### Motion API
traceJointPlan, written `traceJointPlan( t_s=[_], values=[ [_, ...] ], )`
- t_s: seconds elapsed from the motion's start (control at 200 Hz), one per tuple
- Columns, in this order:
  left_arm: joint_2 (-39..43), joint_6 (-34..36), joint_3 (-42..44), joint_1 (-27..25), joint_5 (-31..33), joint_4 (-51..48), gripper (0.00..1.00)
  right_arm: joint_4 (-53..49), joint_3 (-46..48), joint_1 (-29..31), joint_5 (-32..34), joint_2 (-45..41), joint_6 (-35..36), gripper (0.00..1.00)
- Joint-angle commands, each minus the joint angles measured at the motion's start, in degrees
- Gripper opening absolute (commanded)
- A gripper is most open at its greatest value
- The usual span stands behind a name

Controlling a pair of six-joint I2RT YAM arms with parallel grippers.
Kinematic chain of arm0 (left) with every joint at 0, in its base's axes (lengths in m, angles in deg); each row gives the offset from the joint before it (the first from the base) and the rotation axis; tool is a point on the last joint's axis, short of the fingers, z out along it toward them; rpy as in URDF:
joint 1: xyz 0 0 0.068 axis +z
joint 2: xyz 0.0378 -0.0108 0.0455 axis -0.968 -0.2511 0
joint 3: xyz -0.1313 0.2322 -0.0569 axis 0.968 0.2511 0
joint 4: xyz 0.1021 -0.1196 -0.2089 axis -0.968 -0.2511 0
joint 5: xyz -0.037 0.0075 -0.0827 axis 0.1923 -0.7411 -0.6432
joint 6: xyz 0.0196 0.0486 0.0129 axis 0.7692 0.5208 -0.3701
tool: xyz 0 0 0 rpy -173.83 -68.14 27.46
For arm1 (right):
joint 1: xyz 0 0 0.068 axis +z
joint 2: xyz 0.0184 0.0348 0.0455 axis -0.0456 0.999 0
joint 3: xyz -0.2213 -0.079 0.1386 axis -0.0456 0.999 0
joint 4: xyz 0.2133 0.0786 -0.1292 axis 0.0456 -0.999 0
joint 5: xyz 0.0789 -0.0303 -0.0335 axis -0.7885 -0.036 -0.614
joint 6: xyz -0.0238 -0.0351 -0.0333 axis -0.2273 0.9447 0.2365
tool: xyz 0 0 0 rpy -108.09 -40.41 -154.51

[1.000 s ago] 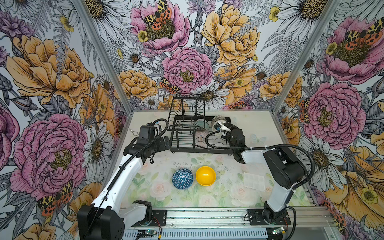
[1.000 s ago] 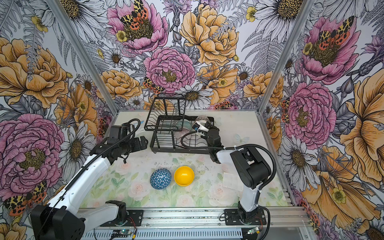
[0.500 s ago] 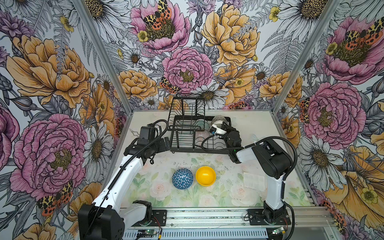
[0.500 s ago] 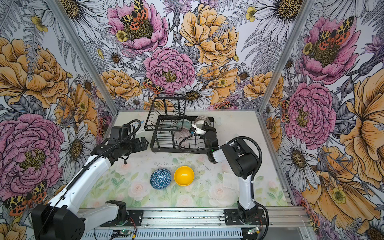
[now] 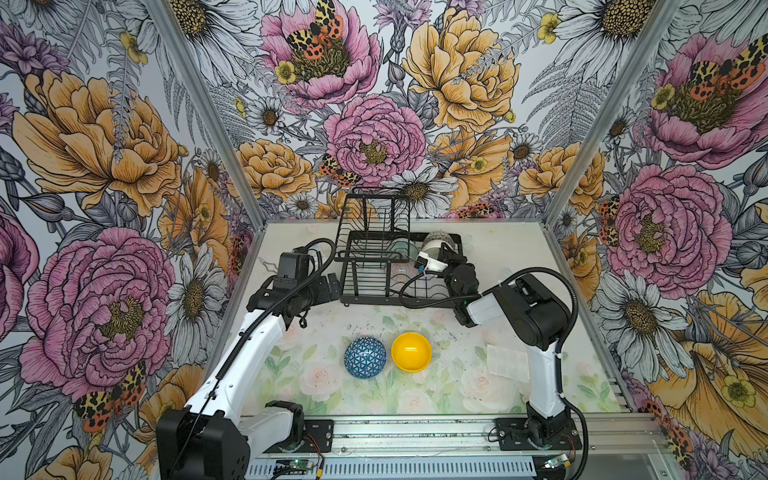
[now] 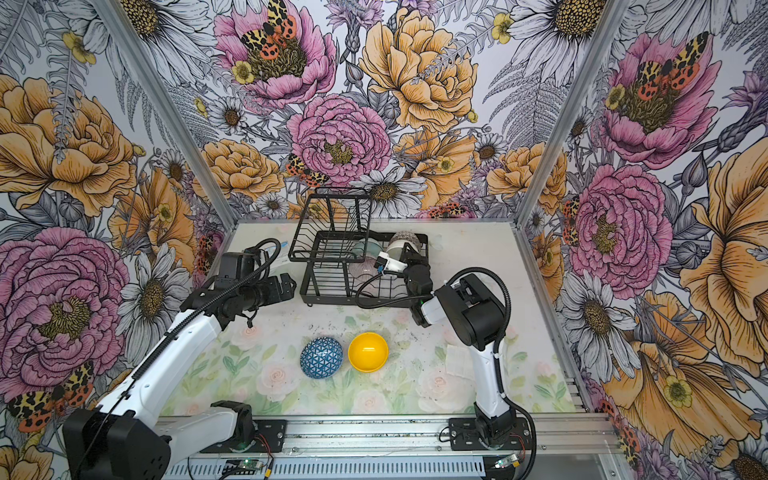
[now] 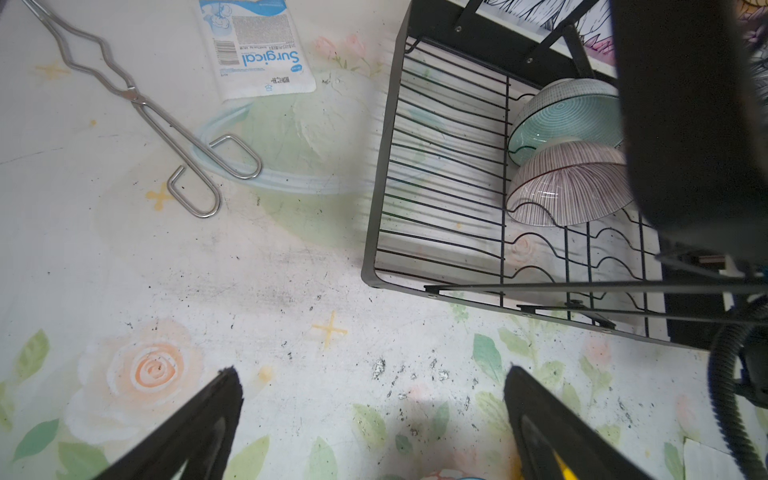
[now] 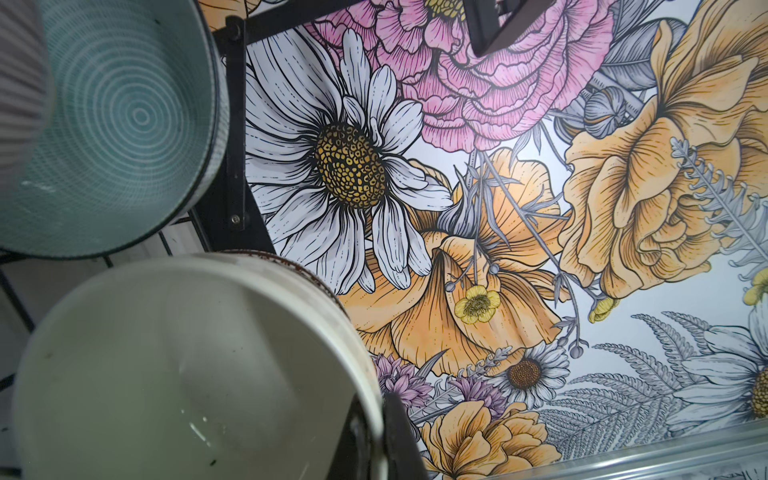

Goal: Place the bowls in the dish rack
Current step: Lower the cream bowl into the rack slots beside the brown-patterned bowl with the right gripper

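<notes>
right gripper (image 8: 375, 428) pinches cream bowl (image 8: 187, 374) rim inside dish rack (image 5: 365, 286).

Black metal-wire dish rack (image 5: 365, 278), glossy yellow bowl (image 5: 411, 351), shiny steel tongs (image 7: 132, 94), scuffed tabletop (image 7: 249, 270)

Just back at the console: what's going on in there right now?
The right gripper is shut on the cream-white bowl, holding it in the dish rack near the teal bowl and pink bowl standing there. The left gripper hangs open beside the rack. The blue bowl and yellow bowl sit on the table.
</notes>
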Motion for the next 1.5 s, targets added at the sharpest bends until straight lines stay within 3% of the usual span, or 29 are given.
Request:
traceJointPlan(
  t_s=[0.0, 0.876, 1.496],
  values=[
    [-0.5, 0.3, -0.1, 0.8, -1.2, 1.2, 0.99, 7.2, -2.3, 0.4, 0.1, 1.0, 1.6, 0.00],
    [1.5, 0.5, 1.7, 1.8, -1.8, 1.1, 0.99, 8.6, -2.5, 0.3, 0.3, 3.3, 4.6, 0.00],
    [1.9, 1.0, 2.1, 2.5, -2.4, 1.2, 0.99, 8.8, -5.1, 0.9, 4.3, 4.6, 5.7, 0.00]
  ],
)
